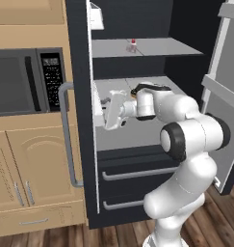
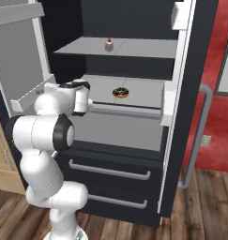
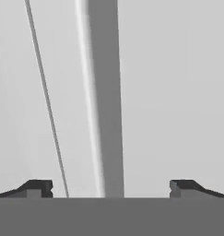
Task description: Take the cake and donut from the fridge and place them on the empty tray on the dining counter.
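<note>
The black fridge (image 1: 80,72) stands with both doors open. The cake (image 1: 132,46), a tiny white slice with a red dot, sits on the upper shelf (image 2: 134,49). On the middle shelf lies the donut (image 2: 120,93), glazed dark with green sprinkles. My gripper (image 1: 107,113) is at middle-shelf height, left of the donut and apart from it, and faces the left door's inner side. In the hand view the fingertips (image 3: 37,188) stand wide apart, open, with nothing between them, in front of a pale grey panel. The tray and dining counter are out of view.
A microwave (image 1: 22,79) sits in tan wooden cabinets (image 1: 32,178) left of the fridge. The left door's grey bar handle (image 1: 65,135) juts out. Two drawers (image 1: 133,173) lie below the shelves. The right door (image 1: 224,96) hangs open beside my arm.
</note>
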You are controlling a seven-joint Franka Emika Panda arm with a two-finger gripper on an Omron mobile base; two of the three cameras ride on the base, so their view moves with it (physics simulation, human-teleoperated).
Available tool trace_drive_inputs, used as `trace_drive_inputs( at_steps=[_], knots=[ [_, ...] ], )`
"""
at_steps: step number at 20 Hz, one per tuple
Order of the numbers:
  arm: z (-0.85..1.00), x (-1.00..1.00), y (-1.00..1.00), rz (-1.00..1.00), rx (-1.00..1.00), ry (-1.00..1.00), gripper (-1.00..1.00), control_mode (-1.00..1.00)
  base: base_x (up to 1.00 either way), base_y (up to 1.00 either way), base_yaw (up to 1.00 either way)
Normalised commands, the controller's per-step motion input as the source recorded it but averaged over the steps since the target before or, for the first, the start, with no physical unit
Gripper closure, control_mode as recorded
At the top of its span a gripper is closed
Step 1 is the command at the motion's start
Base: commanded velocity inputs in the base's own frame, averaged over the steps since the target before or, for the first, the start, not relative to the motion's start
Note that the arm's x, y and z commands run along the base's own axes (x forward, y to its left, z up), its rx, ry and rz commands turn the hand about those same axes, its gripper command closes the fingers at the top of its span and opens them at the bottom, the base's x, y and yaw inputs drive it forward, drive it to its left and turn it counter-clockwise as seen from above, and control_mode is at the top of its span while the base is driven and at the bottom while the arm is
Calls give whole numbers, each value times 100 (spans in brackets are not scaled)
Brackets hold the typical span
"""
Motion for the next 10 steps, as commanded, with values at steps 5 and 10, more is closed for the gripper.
trace_drive_inputs(
  at_steps=[5,10],
  knots=[
    [-1,3,65,0,-5,0,-100,-100,0,0,0],
    [61,-28,-56,4,-3,-4,-100,-100,0,0,0]
  ],
)
